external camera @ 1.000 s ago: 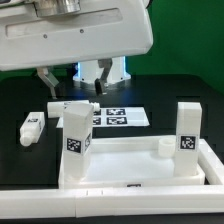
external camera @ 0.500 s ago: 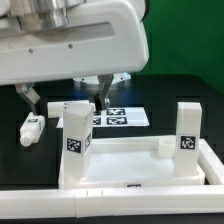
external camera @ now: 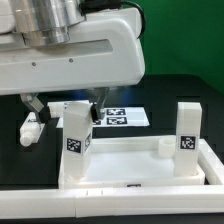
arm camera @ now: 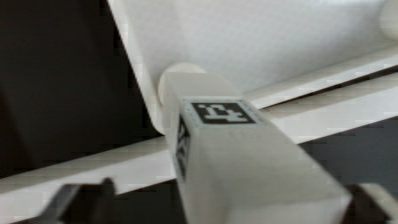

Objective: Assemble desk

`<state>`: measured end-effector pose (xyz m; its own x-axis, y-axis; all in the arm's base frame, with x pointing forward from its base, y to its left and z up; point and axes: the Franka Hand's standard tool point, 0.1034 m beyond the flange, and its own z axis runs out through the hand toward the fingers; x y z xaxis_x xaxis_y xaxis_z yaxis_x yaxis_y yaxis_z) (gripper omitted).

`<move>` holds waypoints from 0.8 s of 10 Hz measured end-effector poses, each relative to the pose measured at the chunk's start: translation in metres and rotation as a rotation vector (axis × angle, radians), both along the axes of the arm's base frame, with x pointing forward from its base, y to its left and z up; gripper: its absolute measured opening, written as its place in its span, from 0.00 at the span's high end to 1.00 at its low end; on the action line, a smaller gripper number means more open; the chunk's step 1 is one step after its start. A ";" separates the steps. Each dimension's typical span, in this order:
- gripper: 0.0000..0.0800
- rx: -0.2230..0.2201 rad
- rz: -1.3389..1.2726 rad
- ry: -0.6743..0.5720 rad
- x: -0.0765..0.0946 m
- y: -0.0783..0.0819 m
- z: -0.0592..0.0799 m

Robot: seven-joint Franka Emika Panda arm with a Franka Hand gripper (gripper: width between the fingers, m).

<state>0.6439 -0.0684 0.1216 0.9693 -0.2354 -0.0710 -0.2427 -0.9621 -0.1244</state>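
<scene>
Astride upright leg [external camera: 77,140], jaws apart

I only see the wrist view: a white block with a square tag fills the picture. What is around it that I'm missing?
Observer: A second tagged leg stands upright on the desk top, toward the exterior view's right.
Operator: Any spare pieces?
Observer: Two loose legs lie on the black table, off the desk top, toward the exterior view's left.
Operator: Anything beyond my block?
Observer: The marker board lies flat on the table past the desk top's far edge.
</scene>
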 end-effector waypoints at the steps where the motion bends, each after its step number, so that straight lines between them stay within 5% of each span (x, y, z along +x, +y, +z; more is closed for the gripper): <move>1: 0.38 0.000 0.000 0.000 0.000 0.000 0.000; 2: 0.63 0.000 -0.001 0.001 0.000 0.000 -0.001; 6: 0.64 -0.014 -0.098 -0.016 -0.001 -0.002 -0.001; 8: 0.64 -0.029 -0.424 0.005 -0.003 0.009 -0.001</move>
